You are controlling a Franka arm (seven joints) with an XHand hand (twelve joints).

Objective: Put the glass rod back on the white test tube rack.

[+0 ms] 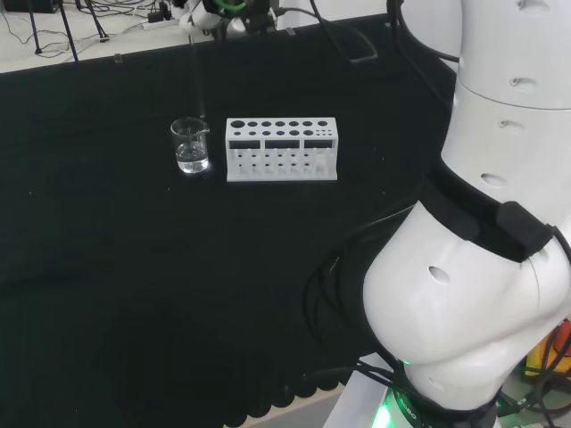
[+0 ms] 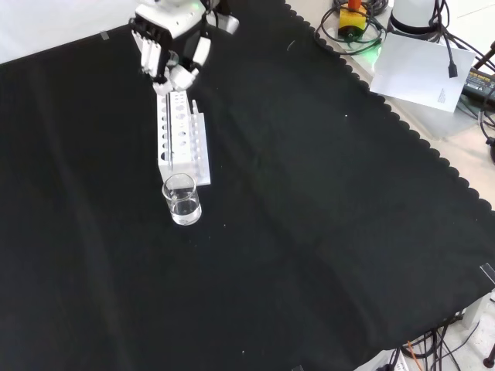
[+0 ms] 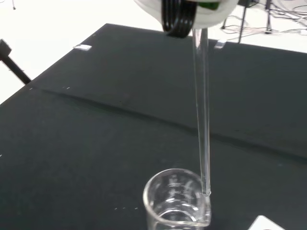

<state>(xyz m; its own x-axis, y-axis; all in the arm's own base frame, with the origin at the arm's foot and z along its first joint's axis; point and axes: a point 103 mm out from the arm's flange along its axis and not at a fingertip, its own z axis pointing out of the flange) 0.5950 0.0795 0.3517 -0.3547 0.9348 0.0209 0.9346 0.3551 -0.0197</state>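
One glass rod (image 3: 203,120) in the robot hand (image 2: 168,46), apparently above one beaker (image 1: 191,145), beside one rack (image 1: 281,149).

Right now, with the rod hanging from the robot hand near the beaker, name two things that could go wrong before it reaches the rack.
1. The glass rod hangs with its tip at the rim of the beaker; a sideways move could catch the rim and tip it.
2. The robot hand holds only the rod's top, so the rod might swing and miss a hole in the white rack.
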